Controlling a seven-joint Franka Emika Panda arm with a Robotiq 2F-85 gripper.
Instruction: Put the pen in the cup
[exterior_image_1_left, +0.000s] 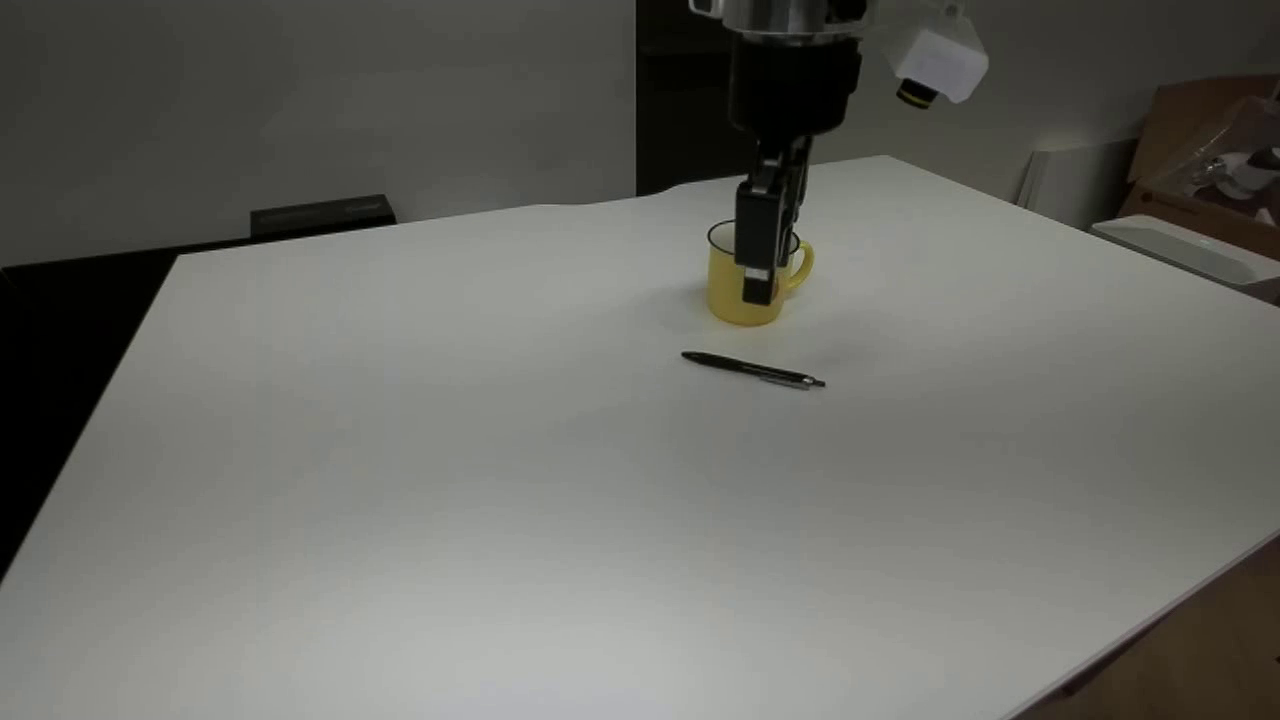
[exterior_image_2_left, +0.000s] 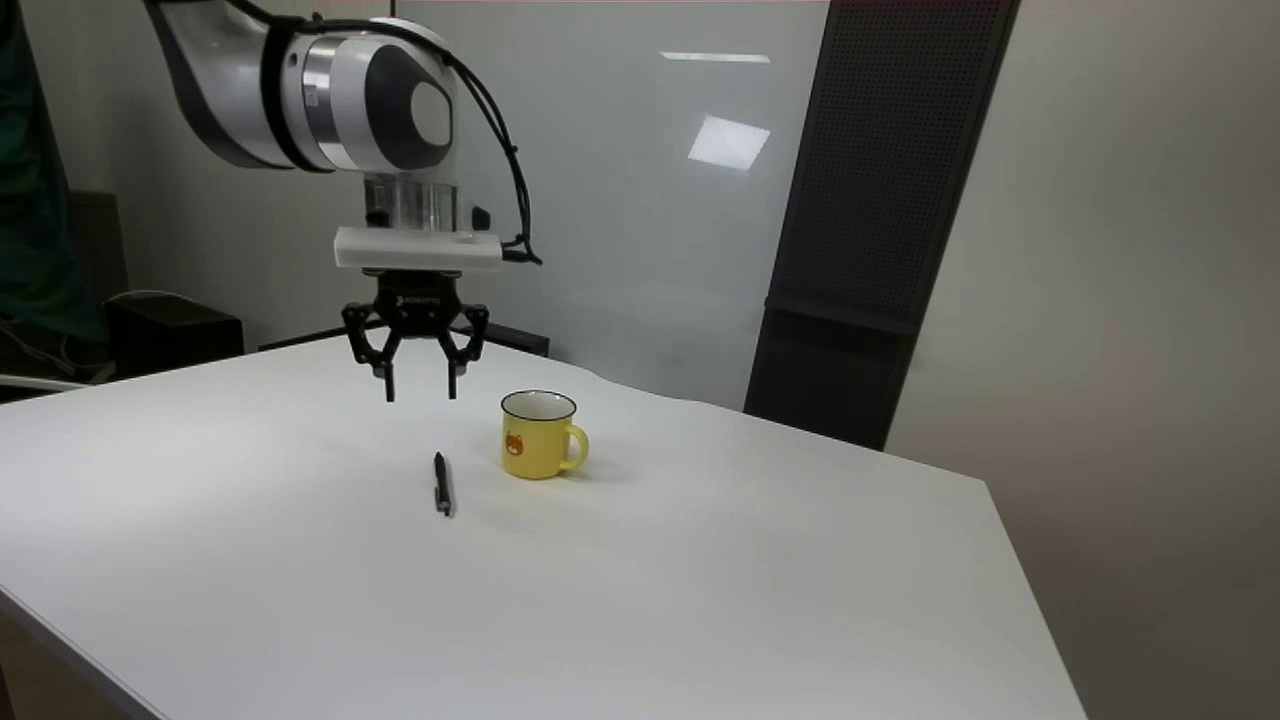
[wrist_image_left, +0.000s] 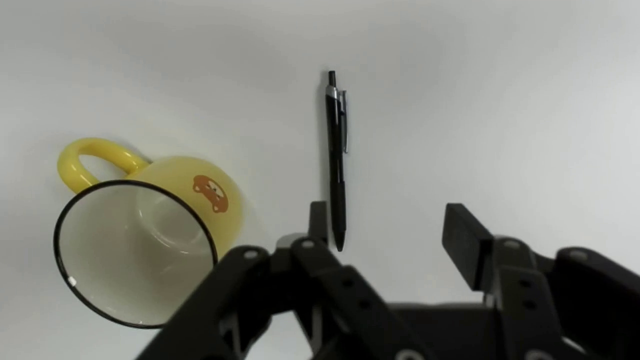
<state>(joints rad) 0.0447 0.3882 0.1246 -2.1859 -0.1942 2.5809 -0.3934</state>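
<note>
The black retractable pen (wrist_image_left: 336, 165) lies flat on the white tabletop (exterior_image_2_left: 700, 560), near but apart from the upright yellow mug (exterior_image_2_left: 540, 445) — presumably to keep the transfer short. The mug's handle (wrist_image_left: 67, 165) faces away from the pen. The gripper (exterior_image_2_left: 421, 398) points straight down above the tabletop; its jaws stand spread and hold nothing. In the wrist view, their closing direction runs across the pen's length — apparently a sound orientation for grasping. The pen appears off centre between the jaws; lateral correction is likely required before descent.
</note>
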